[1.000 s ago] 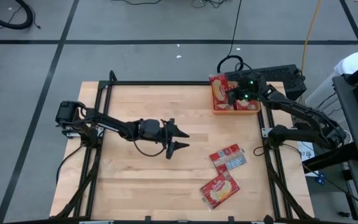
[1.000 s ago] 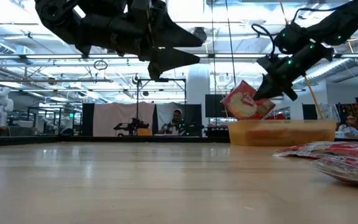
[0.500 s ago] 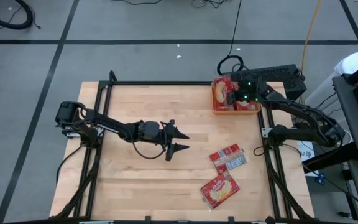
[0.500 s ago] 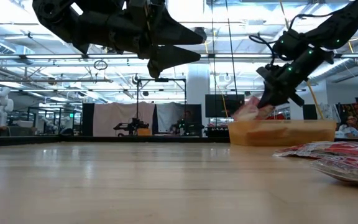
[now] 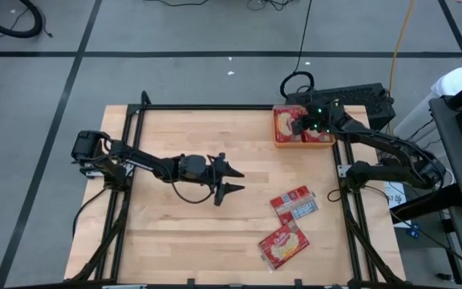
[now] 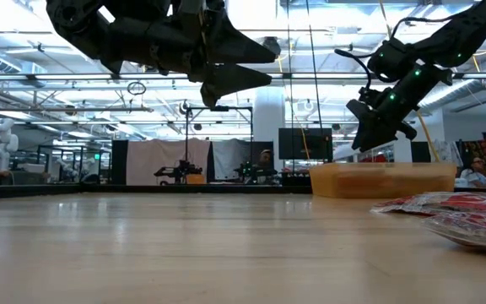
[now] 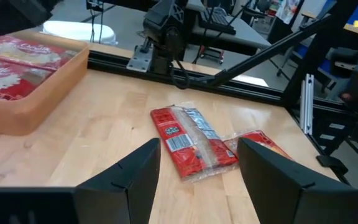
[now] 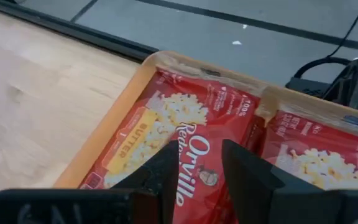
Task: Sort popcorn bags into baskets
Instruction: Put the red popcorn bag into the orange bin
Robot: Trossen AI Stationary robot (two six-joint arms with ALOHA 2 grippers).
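Right gripper (image 8: pixel 194 168) hovering over tray (image 5: pixel 280 143), fingers parted, empty; bag (image 8: pixel 173 134) lying flat inside beside another, apparently just dropped. Left gripper (image 5: pixel 233 180) waiting mid-table, open, empty, facing loose bags (image 5: pixel 293 202) for likely next pick.

"Orville" and "BUTTER" on the popcorn bag (image 8: pixel 185 143) in the orange basket (image 8: pixel 110 127)

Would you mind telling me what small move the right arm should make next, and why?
Probably lift the right hand straight up, clear of the orange basket. Its fingers stand parted above a popcorn bag lying flat in the basket, so nothing is held. More bags wait on the table, near the open left hand.
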